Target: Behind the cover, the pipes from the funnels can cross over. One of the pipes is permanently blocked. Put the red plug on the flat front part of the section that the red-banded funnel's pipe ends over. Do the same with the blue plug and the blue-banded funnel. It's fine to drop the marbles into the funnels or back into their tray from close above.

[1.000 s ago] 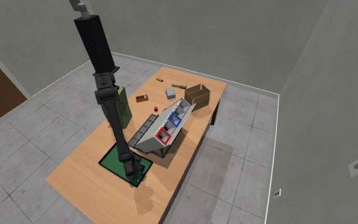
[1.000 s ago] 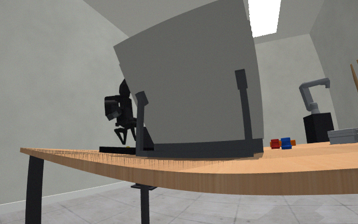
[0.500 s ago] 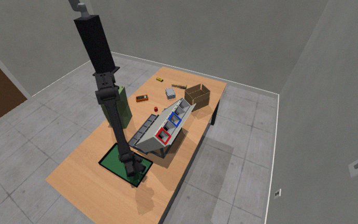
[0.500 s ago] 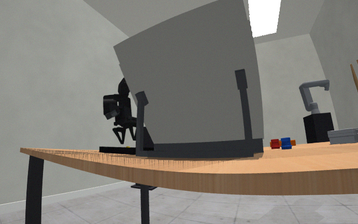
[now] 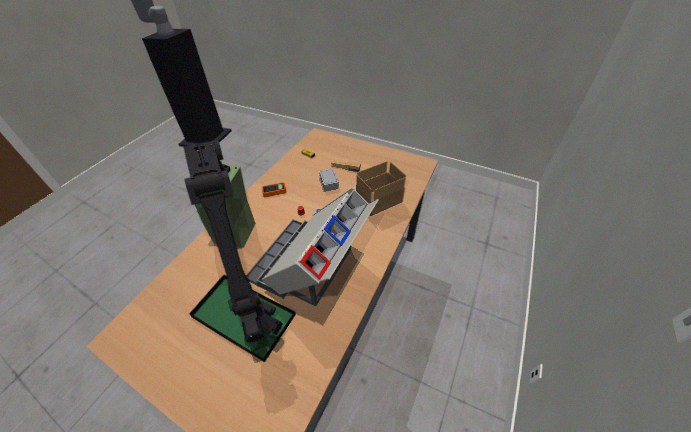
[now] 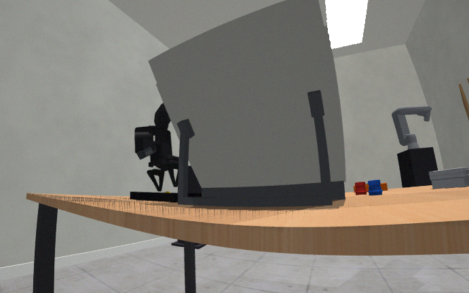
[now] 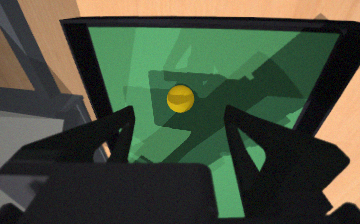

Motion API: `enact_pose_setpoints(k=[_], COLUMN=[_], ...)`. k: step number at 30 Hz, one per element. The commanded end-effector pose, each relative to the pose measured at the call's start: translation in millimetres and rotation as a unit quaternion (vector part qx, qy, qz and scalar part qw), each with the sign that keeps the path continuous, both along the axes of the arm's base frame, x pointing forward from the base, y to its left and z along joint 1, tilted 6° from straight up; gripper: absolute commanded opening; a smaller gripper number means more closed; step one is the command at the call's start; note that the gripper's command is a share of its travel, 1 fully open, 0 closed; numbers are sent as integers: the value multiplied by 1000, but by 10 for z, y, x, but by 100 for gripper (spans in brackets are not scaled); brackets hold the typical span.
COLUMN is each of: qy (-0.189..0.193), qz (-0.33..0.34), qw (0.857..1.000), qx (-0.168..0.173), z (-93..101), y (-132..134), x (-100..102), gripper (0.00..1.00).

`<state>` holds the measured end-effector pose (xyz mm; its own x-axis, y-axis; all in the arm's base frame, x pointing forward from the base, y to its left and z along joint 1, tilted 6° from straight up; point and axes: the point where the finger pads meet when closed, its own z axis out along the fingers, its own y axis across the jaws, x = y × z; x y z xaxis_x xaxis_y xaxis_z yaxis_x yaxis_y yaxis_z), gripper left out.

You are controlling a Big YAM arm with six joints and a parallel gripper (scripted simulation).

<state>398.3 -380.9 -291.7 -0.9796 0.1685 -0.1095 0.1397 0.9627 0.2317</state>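
My gripper (image 5: pixel 272 324) (image 6: pixel 163 182) (image 7: pixel 179 111) is open and hangs low over the green marble tray (image 5: pixel 213 314) (image 7: pixel 261 60). A yellow marble (image 7: pixel 180 98) (image 6: pixel 167 191) lies on the tray just ahead of the fingertips and between their lines; nothing is held. The grey cover (image 5: pixel 304 252) (image 6: pixel 250 109) carries the red-banded funnel (image 5: pixel 314 261) and the blue-banded funnel (image 5: pixel 336 231). The dark sectioned tray (image 5: pixel 277 248) lies in front of the cover. The red plug (image 5: pixel 300 210) (image 6: pixel 360 187) and the blue plug (image 6: pixel 374 186) stand on the table beyond the device.
A cardboard box (image 5: pixel 382 185), a grey case (image 5: pixel 328 180) (image 6: pixel 453 177), an orange meter (image 5: pixel 273 188), a small yellow item (image 5: pixel 307 153) and a green block (image 5: pixel 237 206) are on the wooden table (image 5: pixel 175 365). The device's stand (image 6: pixel 261 198) is right beside the marble tray.
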Motion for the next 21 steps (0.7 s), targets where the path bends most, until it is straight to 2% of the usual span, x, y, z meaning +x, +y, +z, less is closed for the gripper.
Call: enact_pose_setpoints(k=[1, 21], qy=[-4, -6], qz=[1, 0], qw=[1000, 1000], qx=[-4, -6], z=[-122, -227], y=[-13, 11], x=[88, 110], gripper=[80, 80])
